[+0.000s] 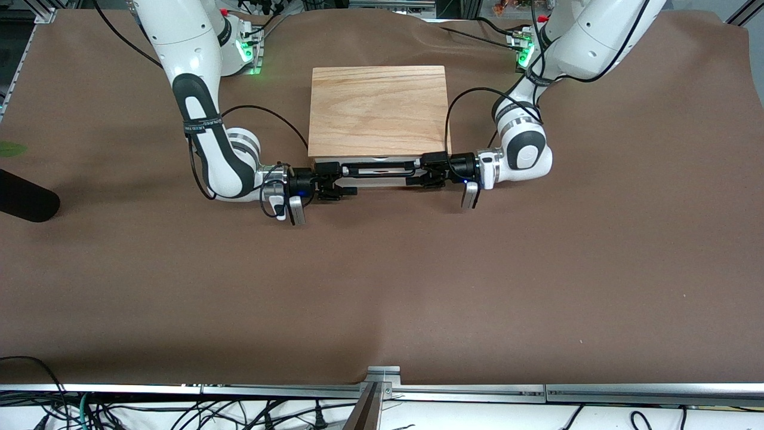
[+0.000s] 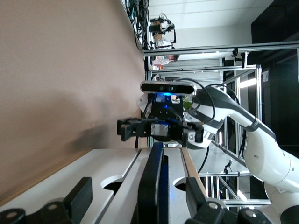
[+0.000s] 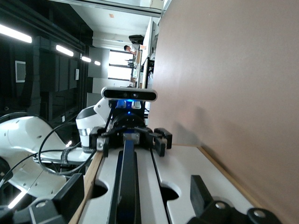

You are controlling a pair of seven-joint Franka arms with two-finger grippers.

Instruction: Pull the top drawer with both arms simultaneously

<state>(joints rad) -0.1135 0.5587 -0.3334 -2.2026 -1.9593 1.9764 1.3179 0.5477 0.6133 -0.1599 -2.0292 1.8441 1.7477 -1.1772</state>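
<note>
The brown table cloth (image 1: 382,286) is lying bare nearest the camera. The top drawer (image 1: 377,173), its long handle running between the arms' ends of the table, is facing the front camera under the oak cabinet slab (image 1: 378,110); the right gripper (image 1: 341,180) and the left gripper (image 1: 418,173) are each standing open around that handle's ends.

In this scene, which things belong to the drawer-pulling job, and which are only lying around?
Part of the job: top drawer; its black bar handle; left end effector, open around one end of the handle; right end effector, open around its other end.

Just there: oak cabinet top; brown table cover; black object at the table edge toward the right arm's end.
</note>
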